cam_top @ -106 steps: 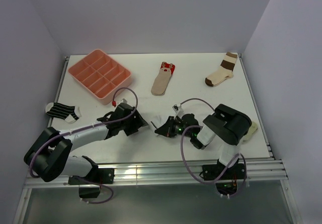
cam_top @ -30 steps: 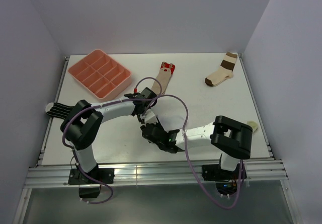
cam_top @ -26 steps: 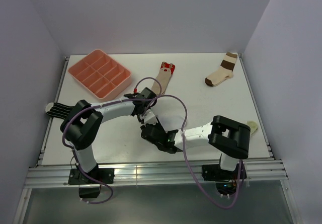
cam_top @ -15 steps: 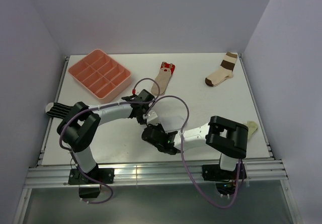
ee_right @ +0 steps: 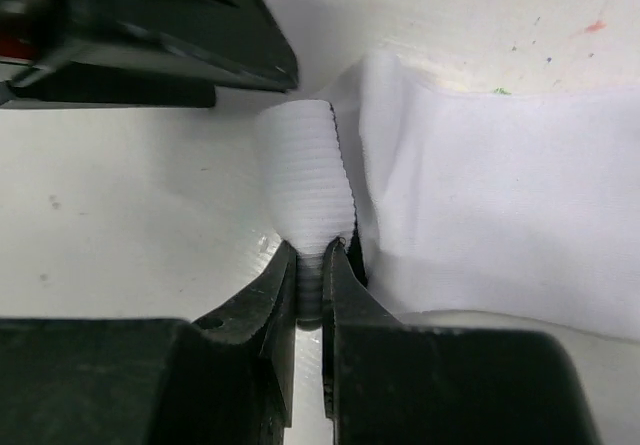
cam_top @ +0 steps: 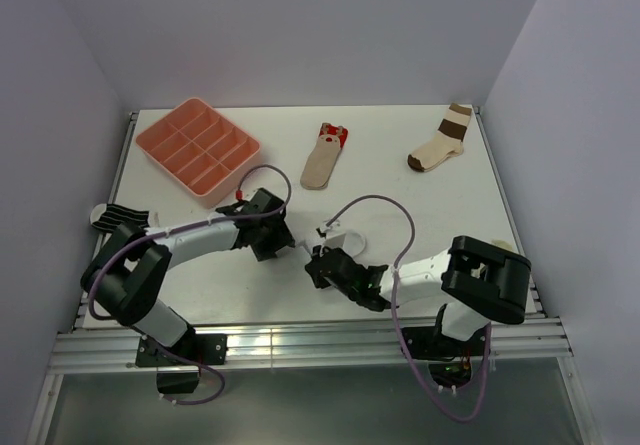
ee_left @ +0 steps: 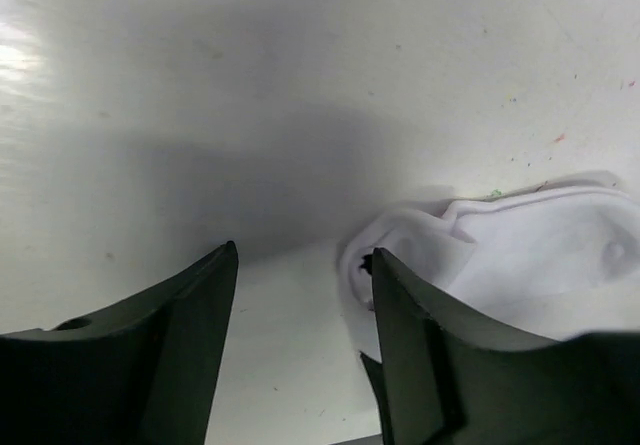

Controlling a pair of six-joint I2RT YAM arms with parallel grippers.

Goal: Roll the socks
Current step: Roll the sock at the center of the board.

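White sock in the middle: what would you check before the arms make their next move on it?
1. Right jaws gripping the white sock: shut on its ribbed edge. Ok.
2. Left jaws free to help: open, nothing between them, right beside the sock. Ok.
3. Roll formed: only the ribbed edge is bunched up, the rest lies flat. Not ok.
4. Layers in the pinch, one or two: cannot tell.
5. Tan sock and striped sock out of the way: both lie apart from the white one. Ok.
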